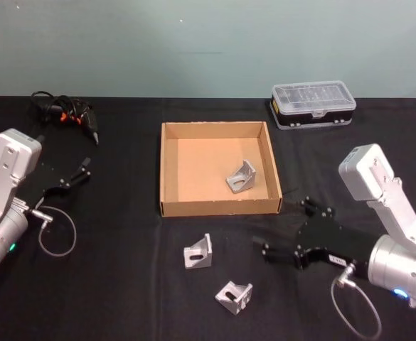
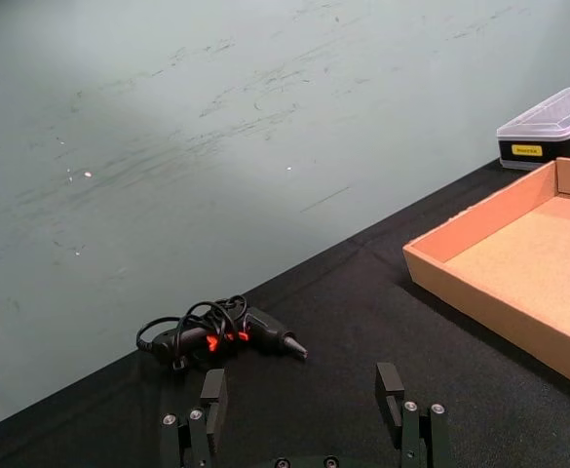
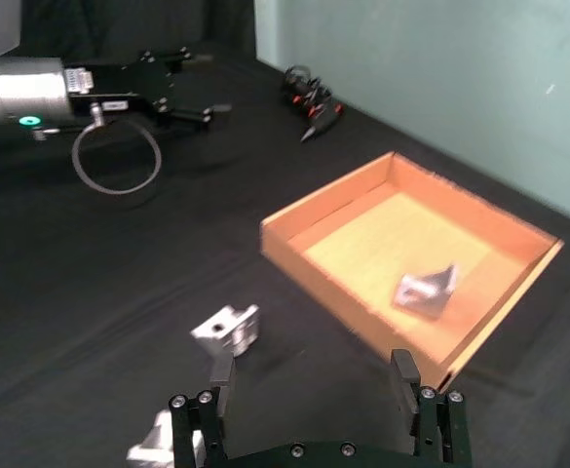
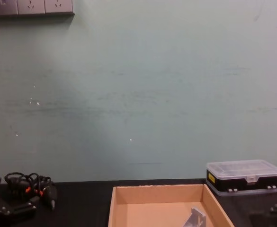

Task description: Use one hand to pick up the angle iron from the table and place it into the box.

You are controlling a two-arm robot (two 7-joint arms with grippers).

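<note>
The flat matte black tabletop (image 1: 122, 298) carries everything, spread so that either of my arms can reach it. At its middle sits the shallow tan cardboard box (image 1: 215, 207), lidless and low-walled, so a piece can go in from above without much height to clear.

My right claw (image 1: 282, 224) is held over the tabletop just off the box's near right corner. Its jaws are spread wide with nothing between them. I judge they are opened that far so they can straddle one of the loose pieces in front of the box.

My left claw (image 2: 302, 390) is parked at the far left, well apart from the box, also wide open and empty. It is out of the way, since this job needs one arm only.

Beyond the box's far right corner lies a black plastic case with a clear lid (image 1: 313, 104). At the far left is a black corded tool (image 1: 64, 112) with orange marks, its cable bundled. Neither belongs to the work.

Smallest are the silver-grey metal angle irons. One (image 1: 242, 177) already lies inside the box, near its right wall. Two lie on the tabletop in front of the box, apart from each other. One (image 1: 198, 251) is near my right claw's tips, and the other (image 1: 235, 296) is closer to my body. I reckon the one near the tips is the easier reach.
</note>
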